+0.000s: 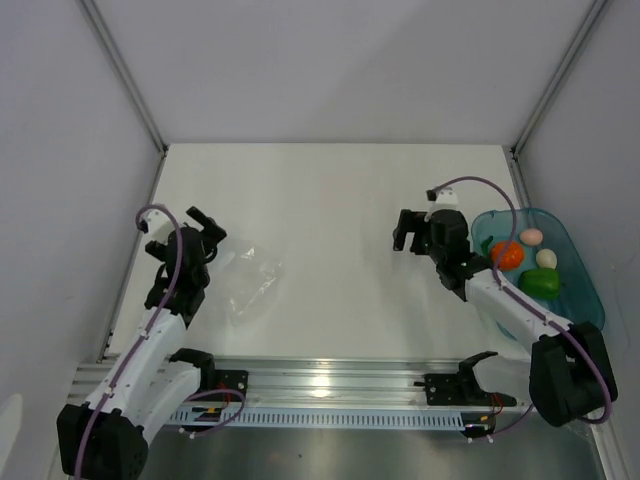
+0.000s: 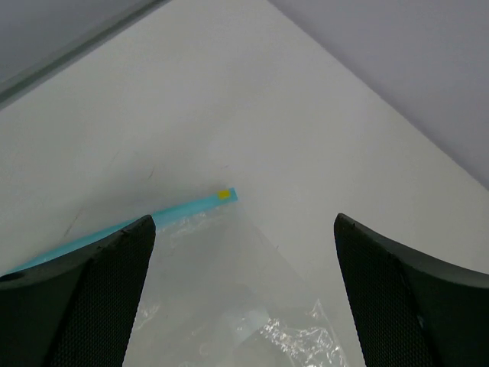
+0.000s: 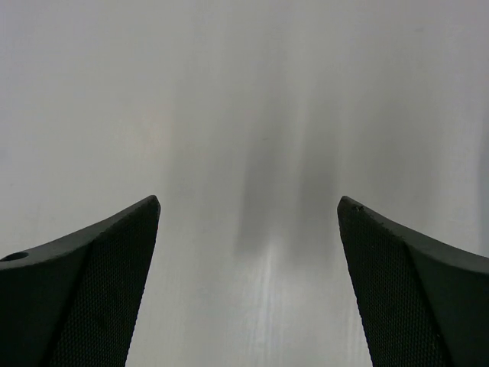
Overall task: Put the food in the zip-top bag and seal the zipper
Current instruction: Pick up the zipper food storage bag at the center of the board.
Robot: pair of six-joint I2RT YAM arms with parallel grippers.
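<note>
The clear zip-top bag lies crumpled on the white table, just right of my left gripper. In the left wrist view the bag lies between and below my open fingers, and its teal-blue zipper runs left from a yellow end mark. My left gripper is open and empty above it. The food sits in the teal tray at right: an orange-red round one, a green pepper and two pale eggs. My right gripper is open and empty, left of the tray, over bare table.
White enclosure walls stand to the left, right and far side of the table. A metal rail with the arm bases runs along the near edge. My right arm crosses the tray's left rim.
</note>
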